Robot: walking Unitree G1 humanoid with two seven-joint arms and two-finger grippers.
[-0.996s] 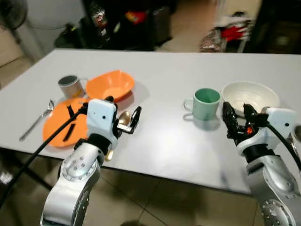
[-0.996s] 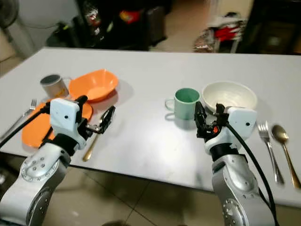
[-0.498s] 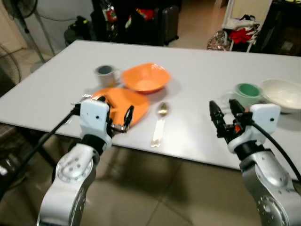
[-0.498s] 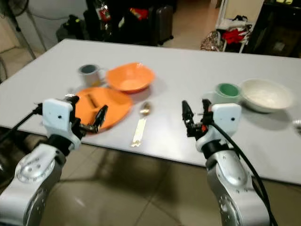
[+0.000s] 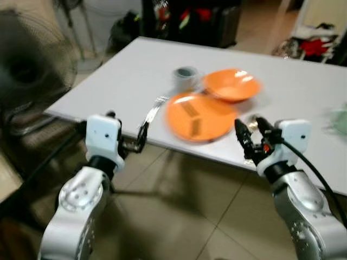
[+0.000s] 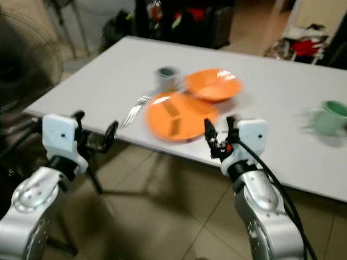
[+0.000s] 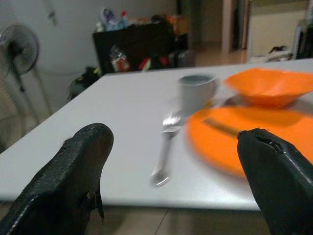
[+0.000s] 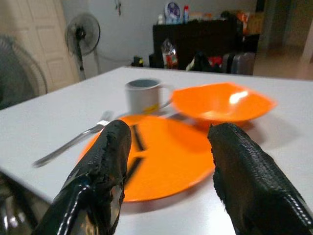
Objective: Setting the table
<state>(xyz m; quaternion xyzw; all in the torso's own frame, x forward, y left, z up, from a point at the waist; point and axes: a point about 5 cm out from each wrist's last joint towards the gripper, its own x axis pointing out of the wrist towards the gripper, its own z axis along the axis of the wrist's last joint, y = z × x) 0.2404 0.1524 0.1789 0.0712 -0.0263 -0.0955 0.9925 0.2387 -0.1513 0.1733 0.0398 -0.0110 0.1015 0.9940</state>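
White desk (image 5: pixel 135 76) bearing orange plate (image 5: pixel 199 116), bowl (image 5: pixel 231 84), mug (image 5: pixel 186 77), fork (image 5: pixel 151 112), left end effector (image 5: pixel 138 138) and right end effector (image 5: pixel 248 134) both open, empty, off the desk's near edge

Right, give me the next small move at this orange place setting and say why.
Probably keep turning left, away from the white table: both the left pincer and right pincer hang open and empty at its near edge, short of the silver fork and round orange plate.

Head stereo pair above, two wrist cameras low at the table edge.
Both eyes look down on the white table (image 5: pixel 135 70); each wrist camera faces across it, sharing the orange plate (image 8: pixel 166 156).
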